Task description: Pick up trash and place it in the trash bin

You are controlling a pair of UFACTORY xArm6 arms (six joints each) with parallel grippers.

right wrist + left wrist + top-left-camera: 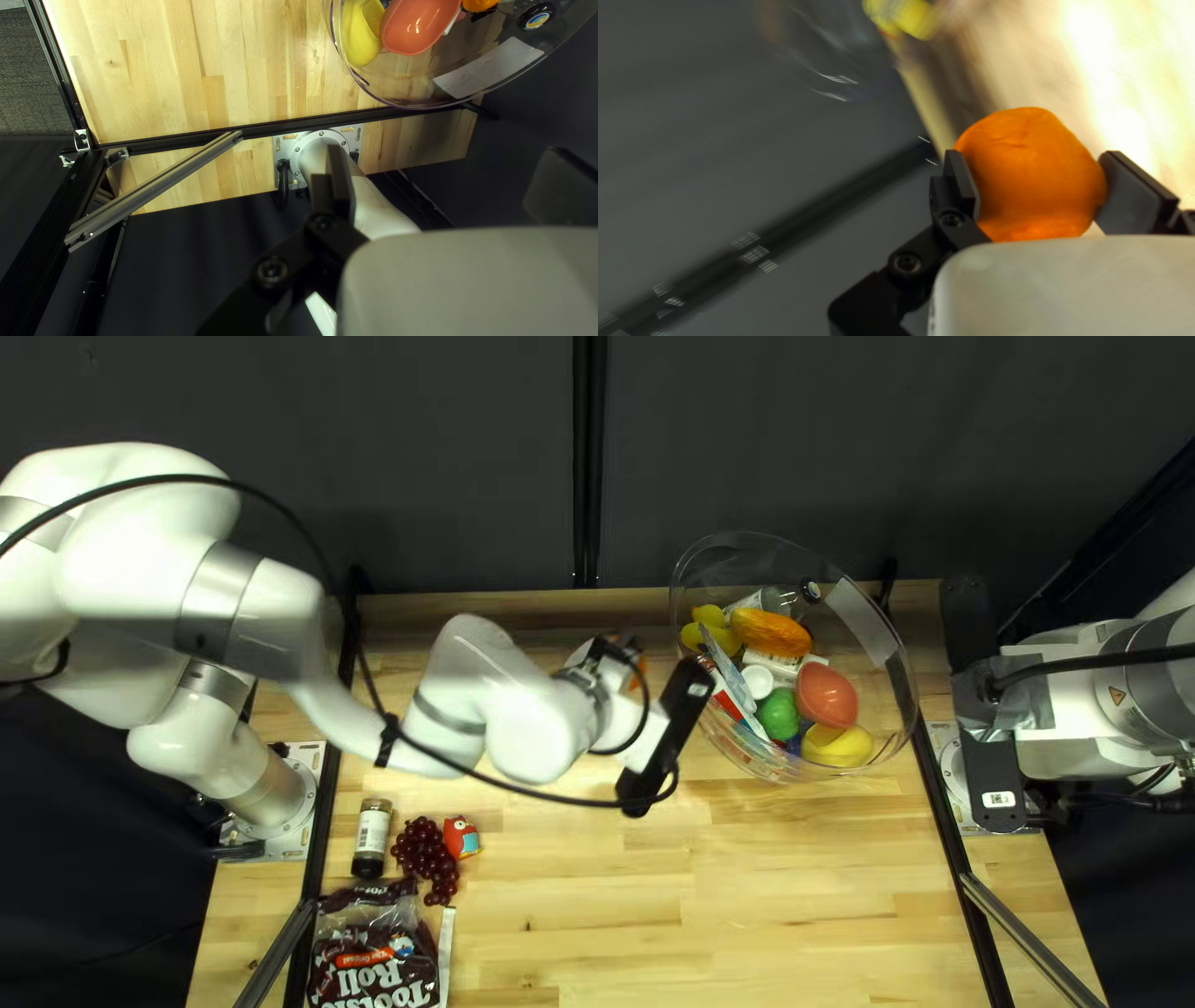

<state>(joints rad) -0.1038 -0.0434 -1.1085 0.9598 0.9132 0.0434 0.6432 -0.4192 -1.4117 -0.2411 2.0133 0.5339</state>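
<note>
Orange in the left pincer, bin just to the right.
The left gripper (1035,186) has both fingers pressed against the orange (1033,165), one on each side, over the far part of the table (747,871); the clear bin (886,697) stands right of it, at the far right, with mixed things inside. So the next move looks like a carry rightward over the rim, then a release; the fruit is round, with no long axis to line up. The left arm has the load; the right gripper (439,193) is empty, its fingers wide apart. Grapes (427,859), a bottle (372,834) and a candy bag (374,965) lie near left.
</note>
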